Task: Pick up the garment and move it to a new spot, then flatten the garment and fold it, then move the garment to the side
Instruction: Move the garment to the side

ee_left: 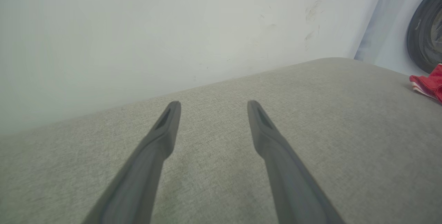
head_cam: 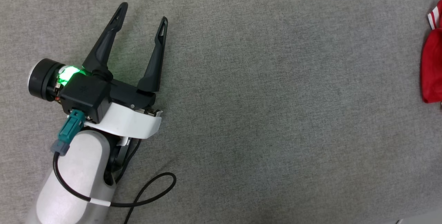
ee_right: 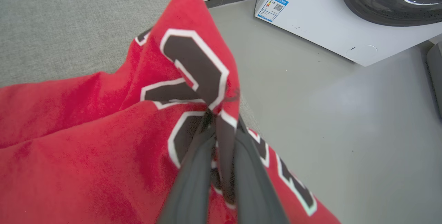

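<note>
The garment (ee_right: 86, 141), a red shirt with black, white-outlined lettering, hangs pinched in a fold between the two dark fingers of my right gripper (ee_right: 221, 117), which is shut on the cloth. A peak of fabric stands up past the fingertips. In the head view a part of the garment (head_cam: 431, 68) shows at the far right edge, with red-and-white striped trim at its top. My left gripper (head_cam: 143, 13) hovers over the grey surface at the left, open and holding nothing. The left wrist view shows the left gripper (ee_left: 212, 104) spread apart and a corner of the garment (ee_left: 428, 84) at the far right.
A grey fabric surface (head_cam: 276, 113) spans the head view. Beyond its edge lies a pale grey floor (ee_right: 328, 120) with a white washing machine (ee_right: 331, 30) and its dark round door. A white wall (ee_left: 172, 27) runs along the surface's far side.
</note>
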Tool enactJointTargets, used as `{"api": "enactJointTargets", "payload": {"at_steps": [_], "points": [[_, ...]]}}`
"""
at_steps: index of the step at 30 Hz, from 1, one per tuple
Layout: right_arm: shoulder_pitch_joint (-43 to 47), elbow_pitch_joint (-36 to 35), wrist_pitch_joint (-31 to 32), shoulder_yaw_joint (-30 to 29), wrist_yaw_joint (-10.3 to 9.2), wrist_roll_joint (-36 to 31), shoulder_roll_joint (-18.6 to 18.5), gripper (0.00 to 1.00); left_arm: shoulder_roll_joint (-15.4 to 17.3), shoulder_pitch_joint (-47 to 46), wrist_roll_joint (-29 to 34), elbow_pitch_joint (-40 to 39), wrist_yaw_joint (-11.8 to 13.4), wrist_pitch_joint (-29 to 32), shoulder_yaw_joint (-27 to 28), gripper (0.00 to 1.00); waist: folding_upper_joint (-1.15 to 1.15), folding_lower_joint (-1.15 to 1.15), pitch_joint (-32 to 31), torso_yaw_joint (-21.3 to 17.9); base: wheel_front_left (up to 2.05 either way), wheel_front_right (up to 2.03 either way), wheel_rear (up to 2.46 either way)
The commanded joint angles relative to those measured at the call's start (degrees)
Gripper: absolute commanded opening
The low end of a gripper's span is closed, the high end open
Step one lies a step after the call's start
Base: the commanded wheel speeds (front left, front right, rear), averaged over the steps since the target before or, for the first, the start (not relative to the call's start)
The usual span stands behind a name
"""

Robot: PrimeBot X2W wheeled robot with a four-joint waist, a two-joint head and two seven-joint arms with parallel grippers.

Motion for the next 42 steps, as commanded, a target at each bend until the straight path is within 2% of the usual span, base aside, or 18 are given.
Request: {"api": "enactJointTargets", "payload": {"at_steps": [1,8,10,19,29,42], "points": [[-1.01,1.19,-1.32,0.35,-0.07,-0.79,0.29,1.00,0.05,-0.65,-0.07,0.25,-0.06,-0.30,-0.09,1.00,0.00,-0.01,-0.01,0.00,0.00,0.00,0.00],[-1.28,5.38,-9.48,-0.53,-0.07,-3.55,0.31,1.00,-0.72,1.33,-1.18,2.47,0.34,-1.50,-0.22,1.00,0.00,-0.01,-3.20,0.33,0.00,0.00,0.00],[0.65,6.30,-14.10,0.12,-0.07,-3.92,0.14,1.00,-1.96,2.91,-2.14,4.39,0.58,-2.49,-0.57,1.00,0.00,-0.01,-6.90,1.37,0.00,0.00,0.00],[10.67,2.16,-23.14,3.02,-0.07,0.50,3.32,1.00,-5.14,8.52,-4.53,9.31,1.10,-3.88,-0.62,1.00,0.00,-0.01,-17.52,5.24,0.00,0.00,0.00],[25.52,-8.96,-24.40,7.25,-0.06,4.99,9.48,1.00,-6.03,15.13,-6.09,12.69,1.84,-4.25,0.64,1.00,0.00,-0.01,-26.57,8.74,0.00,0.00,0.00],[41.77,-26.05,-20.85,16.04,-0.06,7.05,17.24,1.00,-6.56,22.82,-6.70,14.98,3.19,-4.28,3.83,1.00,0.00,-0.01,-35.28,11.92,0.00,0.00,0.00]]}}
